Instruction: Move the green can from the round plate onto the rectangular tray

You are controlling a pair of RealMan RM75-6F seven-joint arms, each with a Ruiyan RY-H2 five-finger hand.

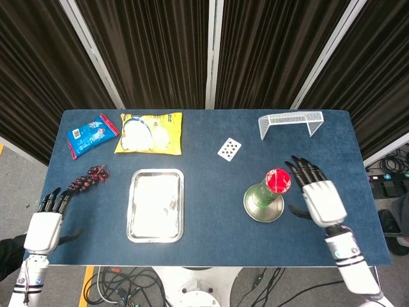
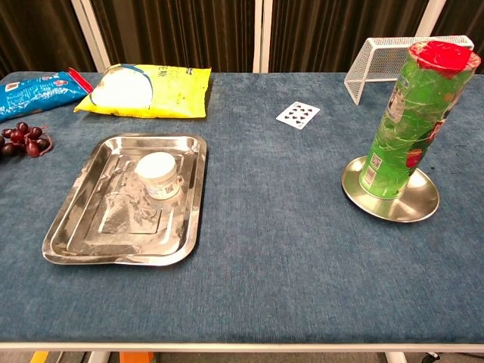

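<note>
A tall green can with a red lid stands upright on the round metal plate at the right of the blue table. The rectangular steel tray lies left of centre, and the chest view shows a small white jar on it. My right hand hovers open just right of the can, fingers spread, not touching it. My left hand stays open at the table's front left corner. Neither hand appears in the chest view.
A yellow snack bag and a blue packet lie at the back left. Dark grapes sit near the left edge. A playing card lies mid-table and a white wire rack stands at the back right.
</note>
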